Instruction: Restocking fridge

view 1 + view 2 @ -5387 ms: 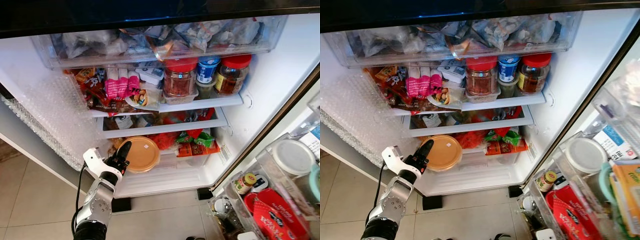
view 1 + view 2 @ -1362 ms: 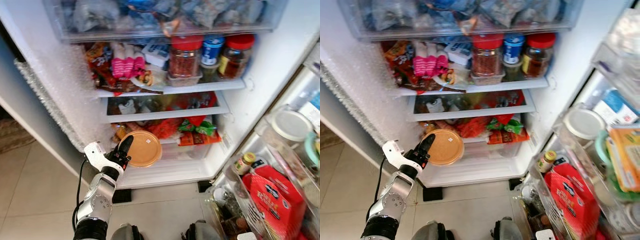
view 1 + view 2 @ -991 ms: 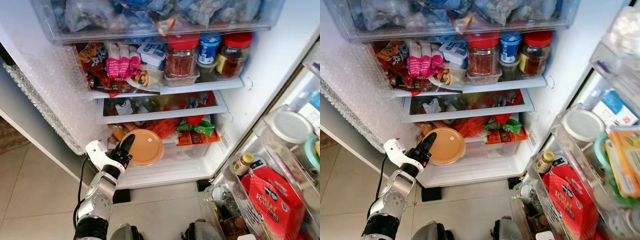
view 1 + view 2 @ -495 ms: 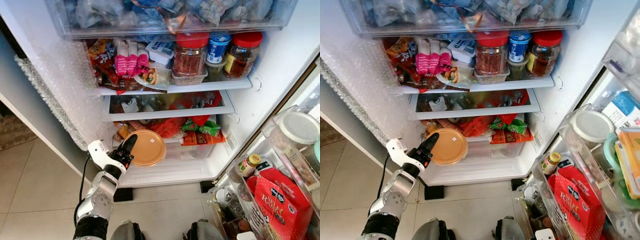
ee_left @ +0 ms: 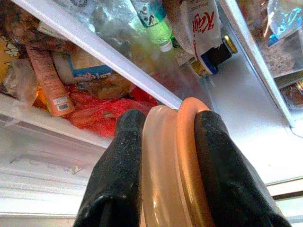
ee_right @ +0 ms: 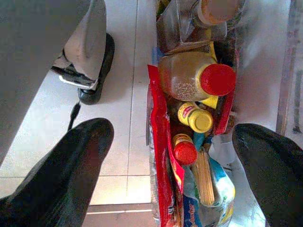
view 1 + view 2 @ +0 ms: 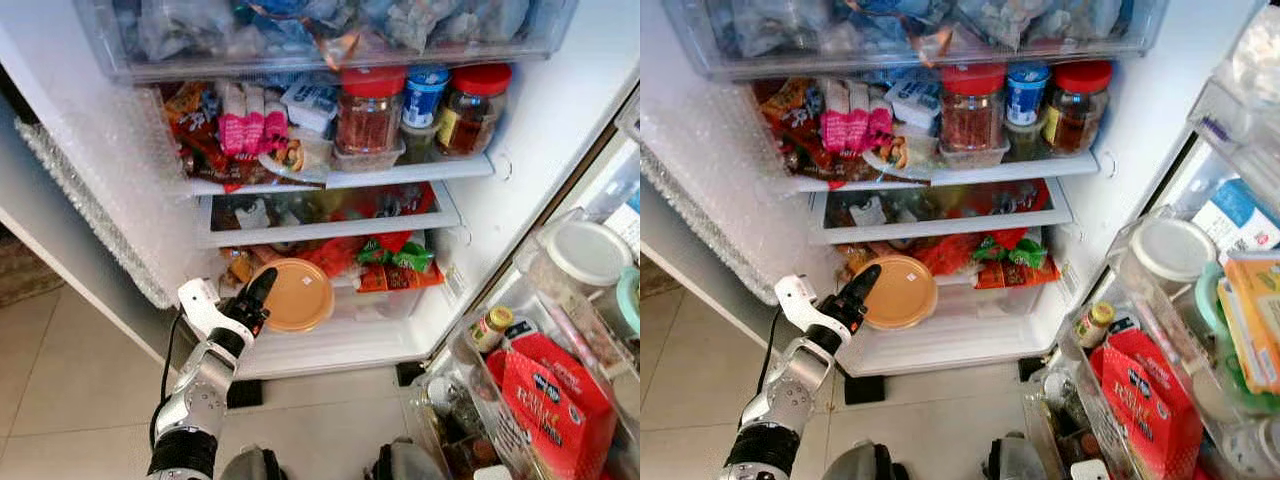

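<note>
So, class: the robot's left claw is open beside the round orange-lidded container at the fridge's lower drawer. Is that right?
Not quite. The left claw is not open beside it: its fingers are shut on the round orange-lidded container, one on each side, as the left wrist view shows. The rest holds: it is at the fridge's lower drawer.

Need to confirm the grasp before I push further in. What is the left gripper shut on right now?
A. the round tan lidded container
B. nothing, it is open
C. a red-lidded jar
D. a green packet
A: the left gripper has a black finger on each side of the round tan container, held at the front of the fridge's bottom drawer.
</note>
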`<state>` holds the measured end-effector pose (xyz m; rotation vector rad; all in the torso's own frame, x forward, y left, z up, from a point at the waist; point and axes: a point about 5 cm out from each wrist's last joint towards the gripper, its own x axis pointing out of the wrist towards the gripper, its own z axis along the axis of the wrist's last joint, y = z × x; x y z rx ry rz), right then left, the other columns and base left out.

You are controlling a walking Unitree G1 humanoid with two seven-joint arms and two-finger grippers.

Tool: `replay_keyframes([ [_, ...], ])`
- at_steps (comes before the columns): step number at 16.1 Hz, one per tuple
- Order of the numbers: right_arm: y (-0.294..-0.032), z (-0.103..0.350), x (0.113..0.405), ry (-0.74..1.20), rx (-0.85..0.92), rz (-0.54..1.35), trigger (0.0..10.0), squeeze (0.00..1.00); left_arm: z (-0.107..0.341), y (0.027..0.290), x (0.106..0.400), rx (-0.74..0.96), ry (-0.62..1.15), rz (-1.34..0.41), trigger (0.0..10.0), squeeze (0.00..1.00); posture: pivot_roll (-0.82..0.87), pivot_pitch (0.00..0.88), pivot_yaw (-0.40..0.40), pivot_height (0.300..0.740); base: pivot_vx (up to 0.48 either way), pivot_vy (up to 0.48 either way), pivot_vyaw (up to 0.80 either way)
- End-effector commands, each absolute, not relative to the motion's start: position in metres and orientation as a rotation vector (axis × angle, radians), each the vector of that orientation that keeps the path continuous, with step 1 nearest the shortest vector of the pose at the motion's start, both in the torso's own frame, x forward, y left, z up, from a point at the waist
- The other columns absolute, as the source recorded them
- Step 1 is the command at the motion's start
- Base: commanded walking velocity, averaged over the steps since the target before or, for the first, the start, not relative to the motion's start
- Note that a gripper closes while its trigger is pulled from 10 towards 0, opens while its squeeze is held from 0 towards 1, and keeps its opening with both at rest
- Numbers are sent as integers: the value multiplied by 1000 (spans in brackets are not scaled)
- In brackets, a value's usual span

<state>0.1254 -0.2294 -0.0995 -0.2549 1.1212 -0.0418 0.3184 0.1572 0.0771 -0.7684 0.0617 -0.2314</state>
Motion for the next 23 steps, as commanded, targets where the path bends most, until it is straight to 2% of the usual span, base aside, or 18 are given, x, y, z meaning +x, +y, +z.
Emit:
replay_keyframes([
  [1,-233,-100,122,1135,-256,-52,10000,0,79,156,320,-776,57,-243,10000,0,-88,159,10,664,274,0,0],
  [23,-233,-100,121,1148,-264,-29,10000,0,67,149,320,-822,113,-306,10000,0,-91,165,3,664,288,0,0],
])
